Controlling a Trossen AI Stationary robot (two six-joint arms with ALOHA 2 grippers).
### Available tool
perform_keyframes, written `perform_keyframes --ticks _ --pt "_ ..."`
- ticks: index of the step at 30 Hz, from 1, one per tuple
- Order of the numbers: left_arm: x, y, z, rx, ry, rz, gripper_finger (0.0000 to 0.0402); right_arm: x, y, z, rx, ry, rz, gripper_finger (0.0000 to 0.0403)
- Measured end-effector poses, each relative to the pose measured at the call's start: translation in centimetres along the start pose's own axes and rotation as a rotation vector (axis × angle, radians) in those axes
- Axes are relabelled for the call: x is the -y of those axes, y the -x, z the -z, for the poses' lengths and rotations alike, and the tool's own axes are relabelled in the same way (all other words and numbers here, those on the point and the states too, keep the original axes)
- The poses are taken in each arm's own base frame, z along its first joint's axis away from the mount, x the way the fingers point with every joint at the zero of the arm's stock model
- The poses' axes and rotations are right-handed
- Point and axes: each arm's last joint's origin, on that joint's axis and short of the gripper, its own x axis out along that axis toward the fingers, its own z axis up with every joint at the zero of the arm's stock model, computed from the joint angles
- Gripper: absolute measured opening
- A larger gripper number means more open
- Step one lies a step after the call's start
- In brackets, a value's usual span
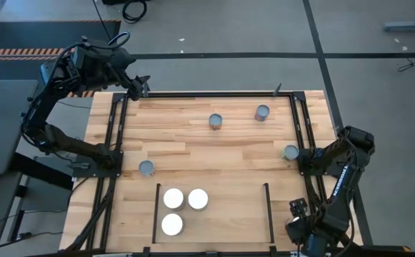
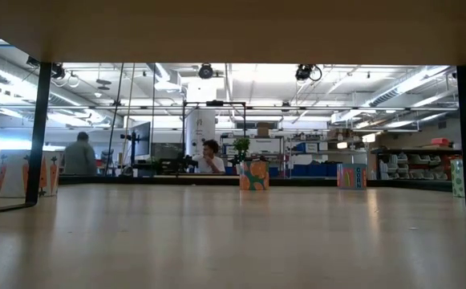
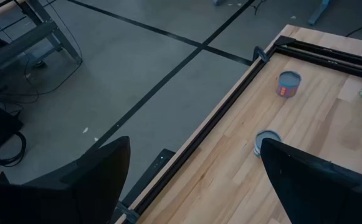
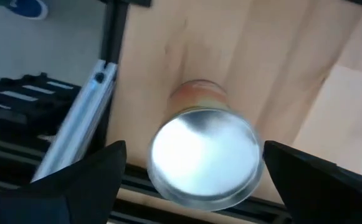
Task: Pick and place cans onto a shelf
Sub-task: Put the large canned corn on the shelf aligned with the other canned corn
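Observation:
A can with a dull grey metallic top (image 4: 205, 155) stands upright on the wood by the right rail (image 1: 291, 152). My right gripper (image 4: 192, 152) is above it, pointing down and open, with one finger on each side of the can and a gap showing. Four more grey-topped cans (image 1: 216, 121) (image 1: 262, 113) (image 1: 146, 168) stand on the planks. Three white-topped cans (image 1: 173, 198) (image 1: 198, 199) (image 1: 172, 225) stand on the shelf (image 1: 225, 221) at the near edge. My left gripper (image 1: 141, 86) waits open over the far left corner.
Black rails (image 1: 303, 121) frame the tabletop, and the right one runs close beside the flanked can. The shelf's own rails (image 1: 156, 214) (image 1: 270, 214) stand on its two sides. Bare planks lie in the table's middle. People (image 2: 210, 158) are in the room beyond.

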Motion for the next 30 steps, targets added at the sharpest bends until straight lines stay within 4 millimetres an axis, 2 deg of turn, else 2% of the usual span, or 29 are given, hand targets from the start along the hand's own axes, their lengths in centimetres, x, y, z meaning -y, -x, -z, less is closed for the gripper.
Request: perform_keyframes --ticks 4,13,16,20,22,24,27,30 --pt "0.0 0.0 0.0 0.000 0.000 0.000 0.0364 0.3 -1.6 0.6 -0.048 0.003 0.012 0.0387" --pt "0.0 0.0 0.0 0.000 0.000 0.000 0.0364 0.6 -2.8 1.3 -0.048 0.037 0.030 0.0381" --pt "0.0 0.0 0.0 0.000 0.000 0.000 0.0364 0.6 -3.5 1.3 -0.025 0.038 0.025 0.0367" --pt "0.0 0.0 0.0 0.000 0.000 0.000 0.0364 0.7 -3.4 1.5 -0.031 -0.001 0.015 0.0324" --pt "0.0 0.0 0.0 0.000 0.000 0.000 0.0364 0.5 -2.1 1.5 -0.034 -0.019 -0.035 0.0307" --pt "0.0 0.0 0.0 0.000 0.000 0.000 0.0364 0.1 0.1 1.5 -0.041 -0.033 -0.121 0.0307" --pt "0.0 0.0 0.0 0.000 0.000 0.000 0.0364 -0.4 4.5 1.2 -0.029 -0.071 -0.250 0.0307" --pt "0.0 0.0 0.0 0.000 0.000 0.000 0.0364 -0.3 9.5 0.3 0.098 -0.111 -0.372 0.0307"
